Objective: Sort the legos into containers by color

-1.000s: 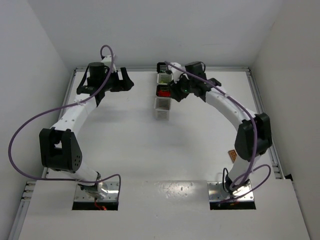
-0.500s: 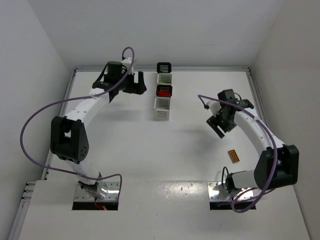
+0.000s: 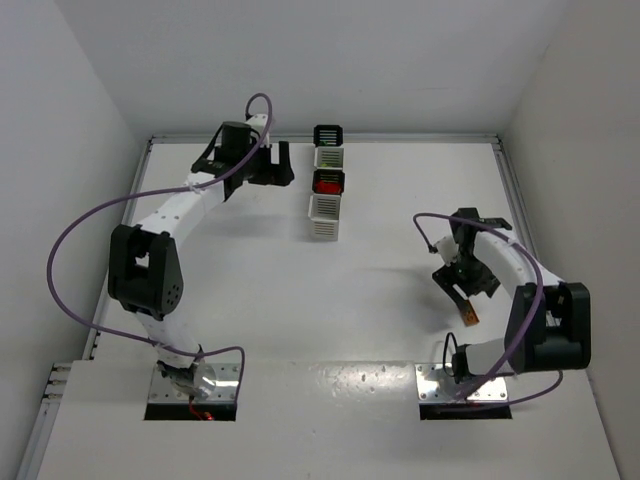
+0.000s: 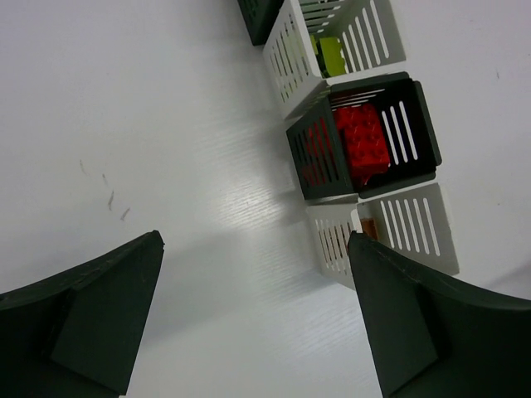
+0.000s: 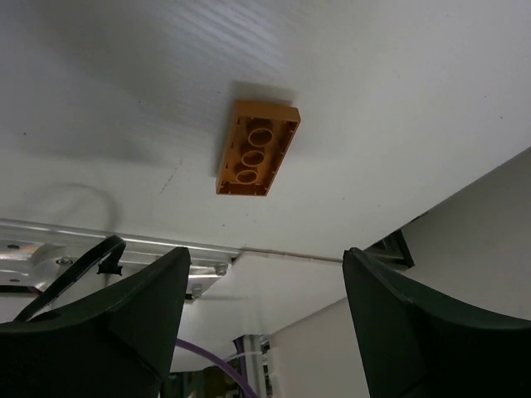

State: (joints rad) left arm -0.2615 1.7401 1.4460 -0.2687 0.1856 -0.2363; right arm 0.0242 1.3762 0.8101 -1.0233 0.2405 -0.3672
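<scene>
The left end effector [image 4: 255,249] stood released, its two dark fingers [image 4: 91,323] spread wide with nothing between them, hanging over the white worktop [image 4: 124,108] just beside the row of four containers [image 3: 327,180]. In that row, the far black container [image 3: 329,135] touched a white one holding a green lego [image 4: 332,54]. Next came a black one filled with red legos [image 4: 362,143], then the near white one [image 4: 398,232], where a bit of orange showed at its inner edge. Well apart from the row, near the worktop's right edge, the right end effector [image 5: 265,274] was likewise released, its jaws wide and gripping nothing. A single orange lego [image 5: 257,149] lay hollow side up on the worktop just ahead of those open fingers, touched by neither.
</scene>
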